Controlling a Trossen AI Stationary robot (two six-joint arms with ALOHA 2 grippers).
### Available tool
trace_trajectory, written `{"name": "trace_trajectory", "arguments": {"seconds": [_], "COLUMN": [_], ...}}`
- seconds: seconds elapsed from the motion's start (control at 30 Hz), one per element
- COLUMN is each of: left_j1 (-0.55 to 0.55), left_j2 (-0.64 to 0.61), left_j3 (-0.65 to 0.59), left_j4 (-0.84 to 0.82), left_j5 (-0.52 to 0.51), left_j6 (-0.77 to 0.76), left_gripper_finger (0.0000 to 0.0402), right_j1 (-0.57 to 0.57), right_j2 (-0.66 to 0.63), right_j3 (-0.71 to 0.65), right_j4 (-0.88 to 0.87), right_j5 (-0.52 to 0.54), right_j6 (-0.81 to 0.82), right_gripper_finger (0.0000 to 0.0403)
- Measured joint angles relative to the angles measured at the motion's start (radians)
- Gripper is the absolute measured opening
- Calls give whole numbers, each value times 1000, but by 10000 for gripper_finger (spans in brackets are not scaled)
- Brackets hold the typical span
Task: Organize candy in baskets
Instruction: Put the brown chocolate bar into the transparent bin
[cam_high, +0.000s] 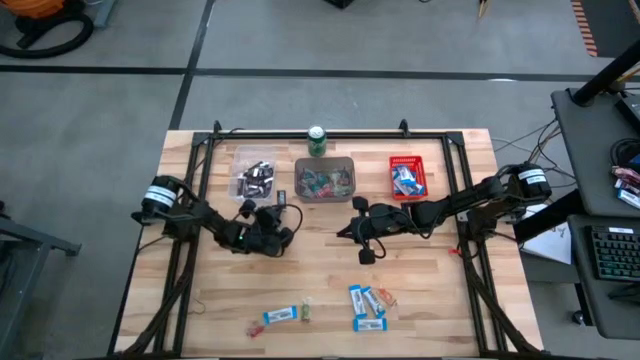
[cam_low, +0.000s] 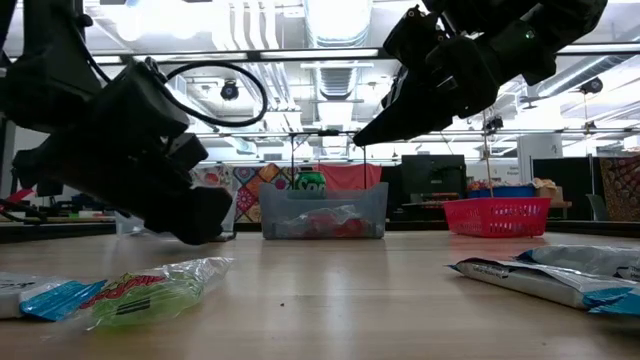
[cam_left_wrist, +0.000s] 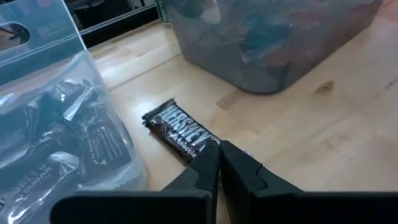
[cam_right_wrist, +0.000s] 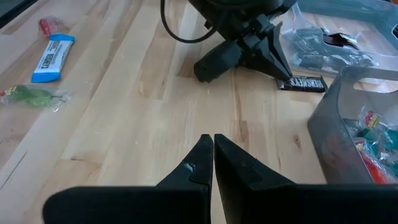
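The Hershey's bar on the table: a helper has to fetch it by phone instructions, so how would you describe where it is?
Find the grey bin in the middle of the table's far edge, in front of the green can. Between it and the clear bin, the left gripper, shut, points at the Hershey's bar. It is the only dark bar lying loose on the wood.

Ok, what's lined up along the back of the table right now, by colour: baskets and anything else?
Clear basket: 1
Grey basket: 1
Red basket: 1
Green can: 1
Total: 4
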Motion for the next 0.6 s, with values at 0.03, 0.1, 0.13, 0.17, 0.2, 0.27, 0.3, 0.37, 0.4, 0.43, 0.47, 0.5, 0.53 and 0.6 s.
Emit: {"name": "trace_trajectory", "arguments": {"seconds": [0.03,0.1,0.13,0.17,0.2,0.27,0.3,0.37,0.4,0.43,0.47,0.5,0.53,0.6], "left_j1": [1,1,1,1,1,1,1,-9,-20,-33,-46,-60,-74,-101], "left_j2": [1,1,1,0,-3,-7,-12,-29,-40,-53,-68,-85,-106,-149], "left_j3": [0,-3,-5,-6,-9,-9,-9,-8,-7,-6,-7,-8,-9,-10], "left_j4": [0,5,6,7,7,5,6,7,5,1,-10,-27,-53,-99], "left_j5": [8,29,34,40,49,66,85,136,164,190,214,235,253,304], "left_j6": [-1,-4,-4,-5,-6,-6,-5,12,18,21,22,22,21,17], "left_gripper_finger": [0,0,0,0,0,0,0,0,0,0,0,0,0,0], "right_j1": [0,0,0,0,0,0,0,0,0,0,0,0,0,0], "right_j2": [0,0,0,0,0,0,0,0,0,0,0,0,0,0], "right_j3": [0,0,0,0,0,0,0,0,0,0,0,0,0,0], "right_j4": [0,0,0,0,0,0,-1,-1,-1,-2,-4,-8,-9,-9], "right_j5": [0,0,0,0,0,0,0,0,0,0,0,0,0,0], "right_j6": [0,0,0,0,0,0,0,5,10,15,20,25,26,26], "right_gripper_finger": [9,9,9,9,9,9,9,9,9,9,9,9,9,9]}}
